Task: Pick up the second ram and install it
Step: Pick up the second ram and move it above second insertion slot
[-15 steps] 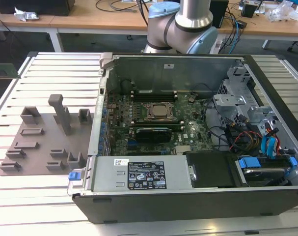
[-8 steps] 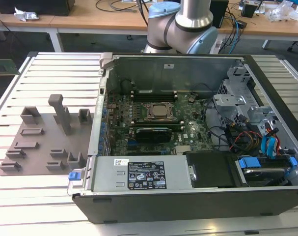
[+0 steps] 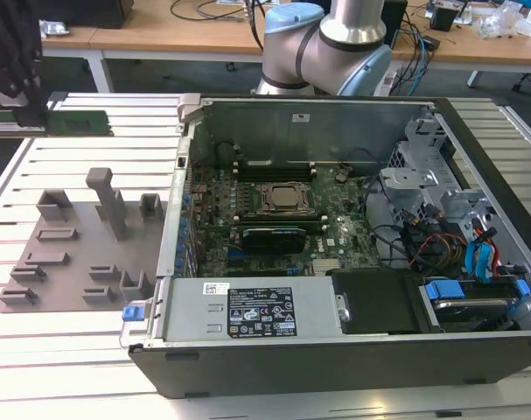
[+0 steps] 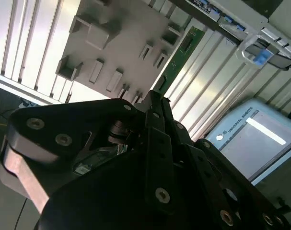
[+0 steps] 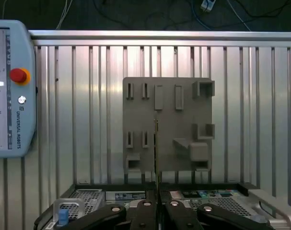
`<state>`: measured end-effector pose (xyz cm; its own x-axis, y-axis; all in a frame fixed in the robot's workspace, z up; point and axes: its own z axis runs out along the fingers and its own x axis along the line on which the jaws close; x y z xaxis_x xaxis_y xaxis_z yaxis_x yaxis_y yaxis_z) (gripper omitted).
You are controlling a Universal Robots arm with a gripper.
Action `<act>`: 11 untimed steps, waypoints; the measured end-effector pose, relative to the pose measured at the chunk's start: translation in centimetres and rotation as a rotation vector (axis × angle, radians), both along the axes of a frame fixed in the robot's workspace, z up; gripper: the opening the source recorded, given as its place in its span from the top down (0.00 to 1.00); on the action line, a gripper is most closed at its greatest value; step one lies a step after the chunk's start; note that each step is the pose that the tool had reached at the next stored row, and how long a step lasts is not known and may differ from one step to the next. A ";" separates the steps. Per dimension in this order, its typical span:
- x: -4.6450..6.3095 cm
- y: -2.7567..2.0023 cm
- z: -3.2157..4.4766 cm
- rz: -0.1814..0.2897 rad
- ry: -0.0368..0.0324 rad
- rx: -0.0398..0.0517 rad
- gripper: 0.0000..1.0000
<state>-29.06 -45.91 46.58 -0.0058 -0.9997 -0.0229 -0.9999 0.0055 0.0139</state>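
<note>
High over the table's far corner at the exterior view's left, my gripper (image 3: 24,109) is shut on the second ram (image 3: 81,122), a long green board held level above the slatted table. In the second wrist view the green stick (image 4: 181,57) sticks out beyond the dark fingers (image 4: 155,108). The first wrist view shows it edge-on as a thin line (image 5: 157,148) rising from between the fingers (image 5: 146,211). The open computer case (image 3: 248,311) with its motherboard and CPU socket (image 3: 282,199) lies well toward the exterior view's right of the gripper.
The grey tray (image 3: 73,262) with its upright blocks lies on the table below the gripper, also seen in both wrist views (image 5: 183,105) (image 4: 111,48). A teach pendant (image 5: 11,86) rests on the slats. Cables and drive bays crowd the case's right side (image 3: 457,245).
</note>
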 end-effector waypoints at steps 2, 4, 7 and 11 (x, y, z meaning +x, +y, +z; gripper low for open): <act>2.0 0.05 -0.07 0.000 0.0014 0.0001 0.87; 4.0 0.07 -0.12 0.000 0.0024 -0.0001 0.87; 5.8 0.10 -0.16 0.000 0.0033 -0.0003 0.87; 8.2 0.15 -0.20 0.000 0.0041 -0.0006 0.87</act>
<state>-20.84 -45.75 46.38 -0.0059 -0.9997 -0.0223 -0.9998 0.0055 0.0180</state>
